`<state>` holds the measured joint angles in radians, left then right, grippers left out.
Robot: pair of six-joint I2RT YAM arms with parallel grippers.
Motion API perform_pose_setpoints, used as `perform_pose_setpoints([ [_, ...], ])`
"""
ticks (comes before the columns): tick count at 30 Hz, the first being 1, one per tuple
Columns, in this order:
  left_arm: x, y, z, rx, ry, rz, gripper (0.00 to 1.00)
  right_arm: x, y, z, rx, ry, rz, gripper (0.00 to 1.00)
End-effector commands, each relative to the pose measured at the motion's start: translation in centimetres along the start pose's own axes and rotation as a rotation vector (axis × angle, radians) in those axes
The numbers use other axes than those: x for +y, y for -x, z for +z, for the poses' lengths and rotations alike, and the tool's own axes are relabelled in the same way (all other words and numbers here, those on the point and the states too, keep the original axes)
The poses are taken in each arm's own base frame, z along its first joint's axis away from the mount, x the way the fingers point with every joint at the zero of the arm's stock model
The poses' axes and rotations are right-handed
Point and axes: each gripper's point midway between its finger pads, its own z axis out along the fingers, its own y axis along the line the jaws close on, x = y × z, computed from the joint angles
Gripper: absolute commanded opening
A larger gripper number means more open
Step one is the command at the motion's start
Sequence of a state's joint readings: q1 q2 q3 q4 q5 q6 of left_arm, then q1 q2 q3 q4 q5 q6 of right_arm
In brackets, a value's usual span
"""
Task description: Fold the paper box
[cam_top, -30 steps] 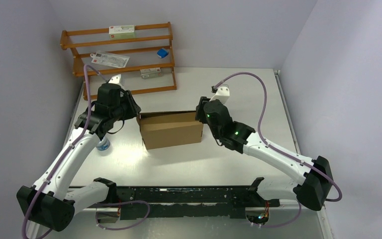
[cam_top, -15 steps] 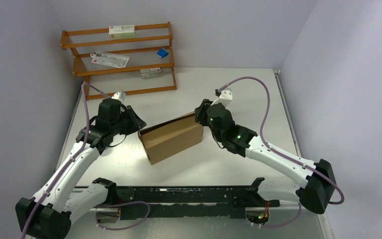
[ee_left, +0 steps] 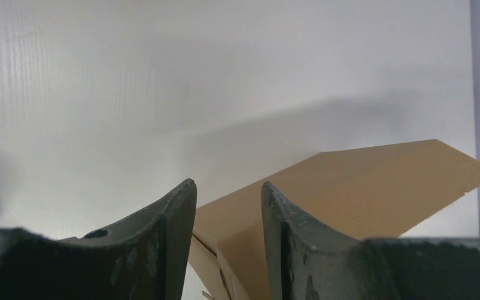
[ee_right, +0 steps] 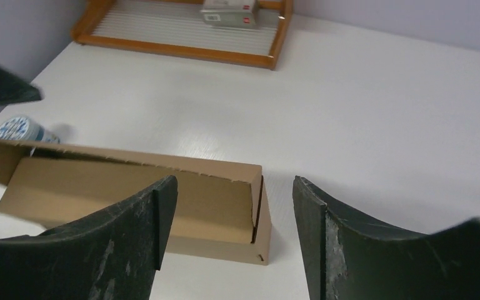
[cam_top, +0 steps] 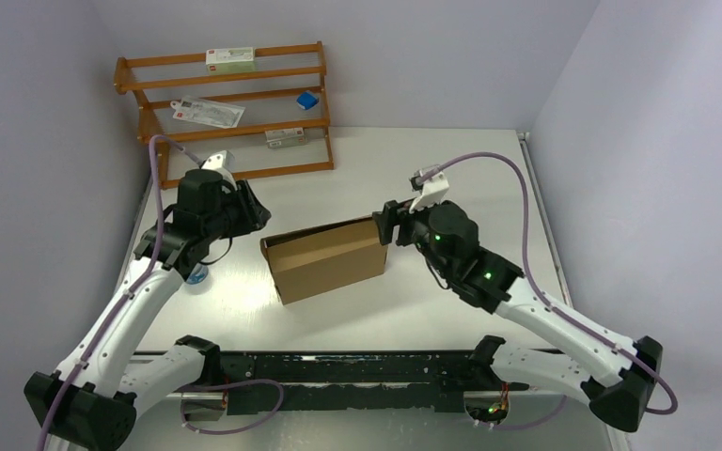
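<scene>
The box sits askew on the table, between the partly open left jaws and the wide-open right jaws, both near it, neither gripping anything.

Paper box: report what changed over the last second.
The paper box swung anticlockwise, its left end coming nearer. The left gripper drew back from its left end; the right gripper stands open beside its right end. The wooden rack stayed put.

Bright even light, soft shadows, mild glare
</scene>
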<state>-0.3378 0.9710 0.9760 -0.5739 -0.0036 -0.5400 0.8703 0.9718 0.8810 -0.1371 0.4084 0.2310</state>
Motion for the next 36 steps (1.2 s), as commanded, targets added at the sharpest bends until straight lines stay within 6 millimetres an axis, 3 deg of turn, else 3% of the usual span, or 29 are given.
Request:
perform_pose_setpoints([
  [1,-0.9,0.6,0.7,0.03,-0.03,0.087,0.48,2.2,0.4,-1.6,-0.038,0.206,-0.192,0.74],
  [7,-2.7,2.6,2.0,0.047,-0.072,0.161,0.5,7.7,-2.6,-3.5,-0.019,0.51,-0.427,0.78],
  [13,-4.5,1.5,3.7,0.129,-0.169,0.172,0.5,11.1,-6.0,-4.1,-0.03,0.546,-0.654,0.78],
  [18,-5.6,-0.6,4.9,0.2,-0.22,0.194,0.5,11.0,-7.5,-2.8,-0.012,0.45,-0.768,0.75],
  [24,-6.1,-2.5,5.6,0.206,-0.221,0.223,0.49,10.5,-6.8,-1.7,-0.105,0.349,-0.781,0.63],
  [36,-5.7,-5.5,5.3,0.132,-0.174,0.263,0.45,10.7,-8.2,0.9,-0.096,0.257,-0.807,0.61],
])
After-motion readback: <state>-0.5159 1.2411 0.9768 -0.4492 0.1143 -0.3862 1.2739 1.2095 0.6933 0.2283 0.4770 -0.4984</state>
